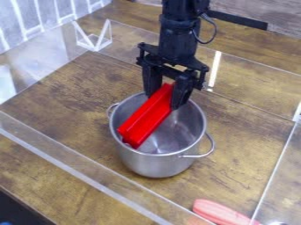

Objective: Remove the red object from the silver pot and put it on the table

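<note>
Wood-grain counter [70, 167] with clear acrylic walls carries the silver pot [165, 141] at centre. Above it the black fingers [174, 85] are clenched on the upper end of the red block [150, 117], which tilts steeply, lower end over the pot's left rim. A salmon-red handle [223, 212] lies near right.

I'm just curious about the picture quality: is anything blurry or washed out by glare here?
In the camera view, the whole picture is soft and low in detail; the silver pot shows bright reflections on its rim and inner wall, the clear acrylic walls catch pale glare, and the red object stays vivid. The table is evenly lit with faint shadows.
</note>
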Robot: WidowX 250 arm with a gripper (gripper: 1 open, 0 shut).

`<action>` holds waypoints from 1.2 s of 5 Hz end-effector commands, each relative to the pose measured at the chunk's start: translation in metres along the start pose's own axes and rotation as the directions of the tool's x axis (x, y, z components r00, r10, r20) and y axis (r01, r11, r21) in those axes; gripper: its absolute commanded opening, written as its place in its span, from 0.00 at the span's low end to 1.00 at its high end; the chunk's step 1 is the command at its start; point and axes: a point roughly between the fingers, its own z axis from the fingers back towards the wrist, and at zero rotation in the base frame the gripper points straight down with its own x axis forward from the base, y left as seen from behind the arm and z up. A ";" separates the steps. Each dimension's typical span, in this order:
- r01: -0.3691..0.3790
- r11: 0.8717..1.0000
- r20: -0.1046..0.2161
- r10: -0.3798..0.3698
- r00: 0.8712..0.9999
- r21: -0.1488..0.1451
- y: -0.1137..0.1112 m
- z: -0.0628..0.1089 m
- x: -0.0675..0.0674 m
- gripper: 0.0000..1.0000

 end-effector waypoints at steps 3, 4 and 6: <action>0.114 0.993 0.040 -0.114 0.993 0.004 -0.032 0.003 0.007 0.00; 0.146 0.989 0.029 -0.146 0.989 0.008 -0.037 -0.003 0.007 1.00; 0.114 0.993 -0.006 -0.114 0.993 0.001 -0.034 0.010 -0.006 1.00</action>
